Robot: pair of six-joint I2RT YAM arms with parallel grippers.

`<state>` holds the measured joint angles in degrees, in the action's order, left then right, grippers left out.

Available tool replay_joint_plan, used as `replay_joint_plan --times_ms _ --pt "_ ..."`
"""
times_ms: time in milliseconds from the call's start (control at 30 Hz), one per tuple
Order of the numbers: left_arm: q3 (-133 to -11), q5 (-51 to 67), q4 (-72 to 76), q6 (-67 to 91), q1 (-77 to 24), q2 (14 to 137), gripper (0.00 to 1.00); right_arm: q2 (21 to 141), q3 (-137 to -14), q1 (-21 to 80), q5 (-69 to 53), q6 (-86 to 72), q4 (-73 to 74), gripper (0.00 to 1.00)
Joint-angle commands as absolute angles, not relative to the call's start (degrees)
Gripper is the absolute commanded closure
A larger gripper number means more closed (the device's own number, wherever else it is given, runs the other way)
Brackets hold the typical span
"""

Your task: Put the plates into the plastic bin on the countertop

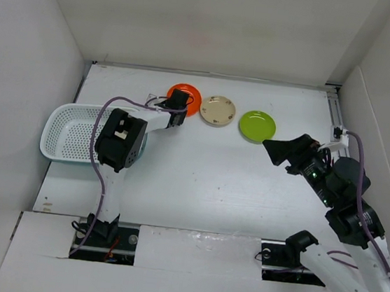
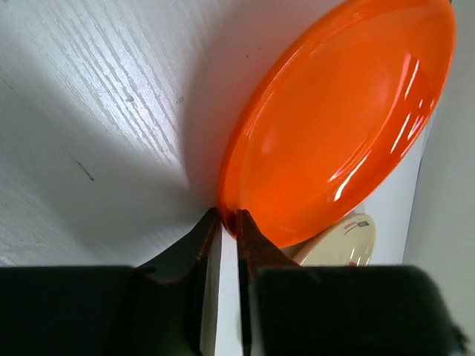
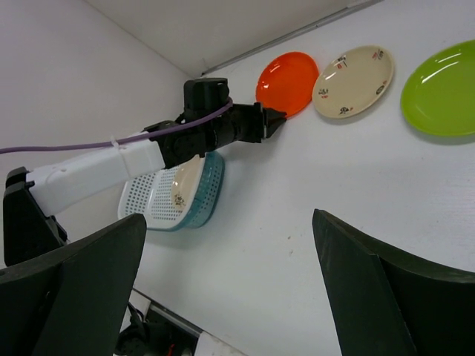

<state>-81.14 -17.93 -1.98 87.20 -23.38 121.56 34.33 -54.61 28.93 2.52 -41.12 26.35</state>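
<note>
My left claw (image 2: 228, 216) is clamped on the orange plate (image 2: 341, 126) by its rim — the plate is just right of the plastic bin (image 1: 69, 139). My right claw (image 3: 228, 217) gapes wide — farther right of the bin.

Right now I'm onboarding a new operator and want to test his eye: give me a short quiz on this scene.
1. True or false: the right claw is shut on the lime green plate.
2. Which plate does the left claw pinch by the rim? A orange plate, B beige plate, C lime green plate.
3. How many plates show outside the white basket?
Key: 1 false, it stands open and empty. 2 A. 3 three: orange, beige, lime green.
</note>
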Motion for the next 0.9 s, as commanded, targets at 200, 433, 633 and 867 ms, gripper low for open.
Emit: replay_joint_plan --times_ms 200,433,633,867 --pt "-88.0 -20.1 -9.7 85.2 -23.0 123.0 1.00 32.7 -57.4 28.7 4.2 -39.5 27.6 0.00" --pt "-93.2 -26.0 -11.4 77.2 -23.0 115.2 1.00 32.2 -57.4 28.7 4.2 -39.5 27.6 0.00" --pt "-88.4 -24.2 -12.2 70.6 -21.4 102.1 1.00 32.2 -57.4 28.7 4.2 -39.5 27.6 0.00" --pt "-65.9 -10.0 -8.0 65.2 -11.2 80.1 1.00 32.2 -57.4 28.7 4.2 -38.9 27.6 0.00"
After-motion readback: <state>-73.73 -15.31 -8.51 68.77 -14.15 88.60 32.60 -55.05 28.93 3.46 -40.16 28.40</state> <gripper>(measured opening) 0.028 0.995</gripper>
